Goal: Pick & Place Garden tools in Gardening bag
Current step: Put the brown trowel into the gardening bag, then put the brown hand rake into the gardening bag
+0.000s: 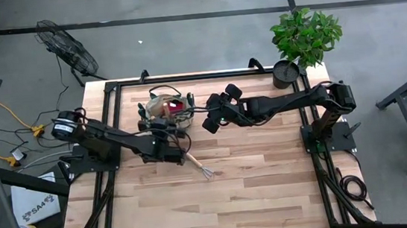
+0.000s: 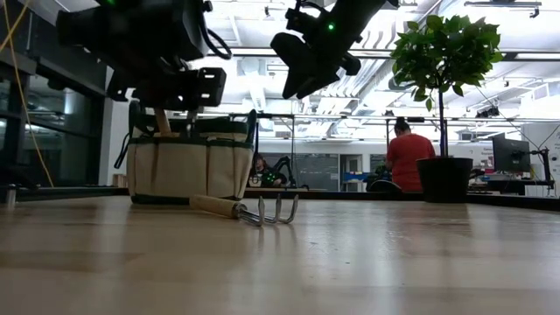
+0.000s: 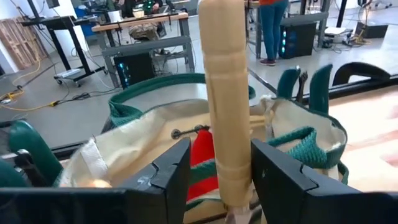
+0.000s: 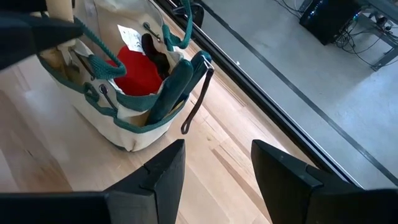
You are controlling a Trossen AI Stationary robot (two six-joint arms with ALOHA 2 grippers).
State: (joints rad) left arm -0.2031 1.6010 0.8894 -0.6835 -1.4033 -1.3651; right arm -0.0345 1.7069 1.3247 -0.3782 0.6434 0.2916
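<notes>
The beige gardening bag (image 1: pixel 169 110) with green trim stands at the table's far side, left of the middle. A red spray bottle (image 4: pixel 137 71) sits inside it, and a green-handled tool (image 4: pixel 180 87) stands in an outer pocket. A wooden tool handle (image 3: pixel 227 112) stands upright out of the bag, between the fingers of my open left gripper (image 3: pixel 221 180), which hovers level at the bag's near side (image 1: pixel 162 133). A wooden-handled hand rake (image 1: pixel 197 165) lies flat on the table near the bag. My open right gripper (image 1: pixel 212 121) hangs empty to the right of the bag, above it. My left gripper has the upright wooden handle (image 3: pixel 227 155) between its spread fingers, which come at it level and lie across it. A gap shows beside one finger (image 3: pixel 177 171). Whether the other finger (image 3: pixel 273 174) touches the handle, I cannot tell.
A potted green plant (image 1: pixel 305 37) in a black pot (image 2: pixel 442 175) stands at the table's far right corner. Bare wood lies in front of the rake toward the near edge. People stand in the room beyond the table.
</notes>
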